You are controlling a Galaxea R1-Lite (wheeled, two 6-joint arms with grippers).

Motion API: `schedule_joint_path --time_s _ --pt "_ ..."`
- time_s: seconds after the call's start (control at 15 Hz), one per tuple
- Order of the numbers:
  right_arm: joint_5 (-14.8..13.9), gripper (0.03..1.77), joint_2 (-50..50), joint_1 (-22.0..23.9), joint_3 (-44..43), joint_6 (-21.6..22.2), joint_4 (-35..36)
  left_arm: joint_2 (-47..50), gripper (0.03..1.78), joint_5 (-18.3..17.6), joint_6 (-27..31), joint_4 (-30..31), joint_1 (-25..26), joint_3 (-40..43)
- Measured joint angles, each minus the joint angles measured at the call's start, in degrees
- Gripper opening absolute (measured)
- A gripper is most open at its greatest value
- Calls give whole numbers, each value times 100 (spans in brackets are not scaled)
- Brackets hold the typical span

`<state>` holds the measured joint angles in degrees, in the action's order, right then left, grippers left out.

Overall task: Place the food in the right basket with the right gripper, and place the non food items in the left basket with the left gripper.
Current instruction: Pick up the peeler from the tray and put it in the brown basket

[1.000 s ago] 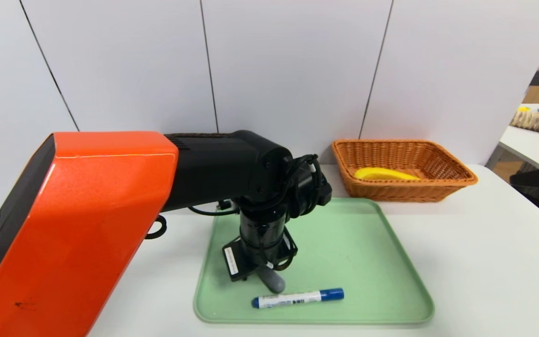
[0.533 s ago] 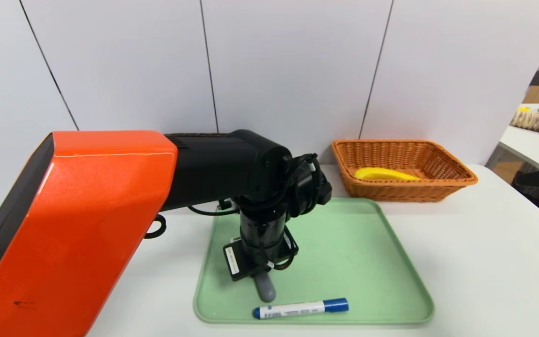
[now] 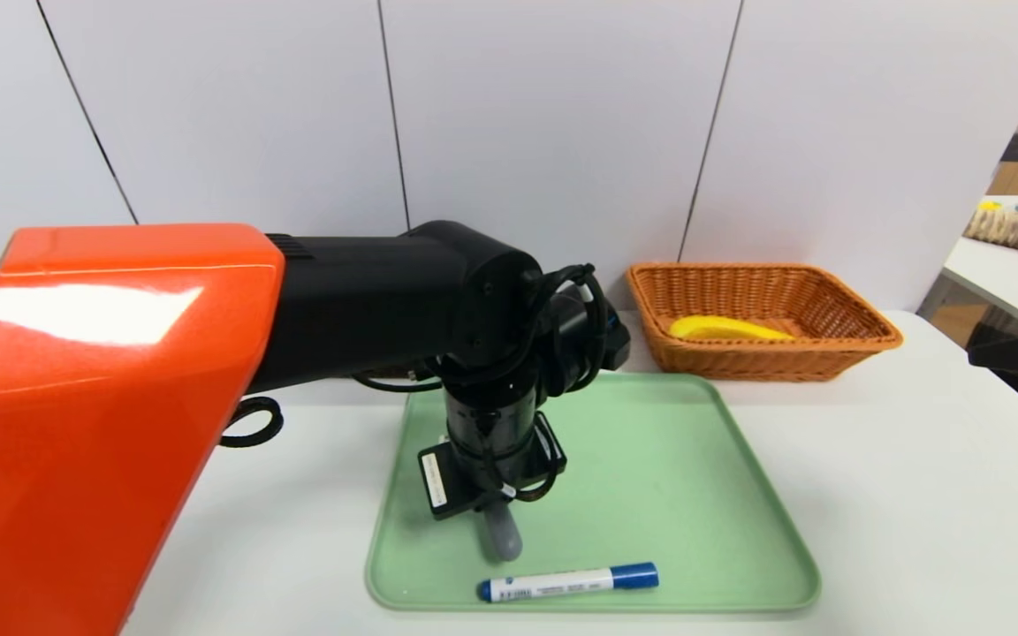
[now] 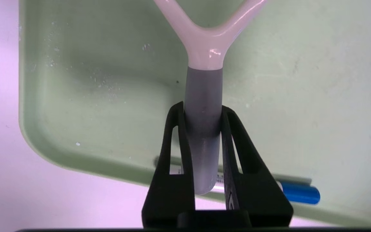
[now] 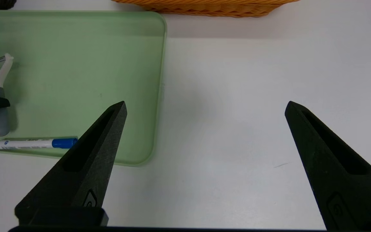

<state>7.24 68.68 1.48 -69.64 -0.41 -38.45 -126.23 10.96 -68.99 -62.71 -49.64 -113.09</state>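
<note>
Over the green tray, the left hand grips the peeler and should lift it straight up, clearing the marker.

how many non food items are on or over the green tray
2: the peeler, gripped over the tray by the left gripper, and the marker near its front edge. The arm may hide more.

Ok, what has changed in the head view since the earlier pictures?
The left tool has risen slightly, gripping the peeler. The marker slid a little toward the tray's near edge. The banana, basket and tray stayed put.
</note>
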Motion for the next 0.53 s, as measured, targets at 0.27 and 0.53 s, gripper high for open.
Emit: schedule_joint_path --time_s 0.27,0.53 --pt "-7 170 -11 -5 63 -5 2 241 28 22 173 37 -236 0" --pt "-17 170 -96 -5 234 -10 -2 545 28 20 703 229 -450 -2"
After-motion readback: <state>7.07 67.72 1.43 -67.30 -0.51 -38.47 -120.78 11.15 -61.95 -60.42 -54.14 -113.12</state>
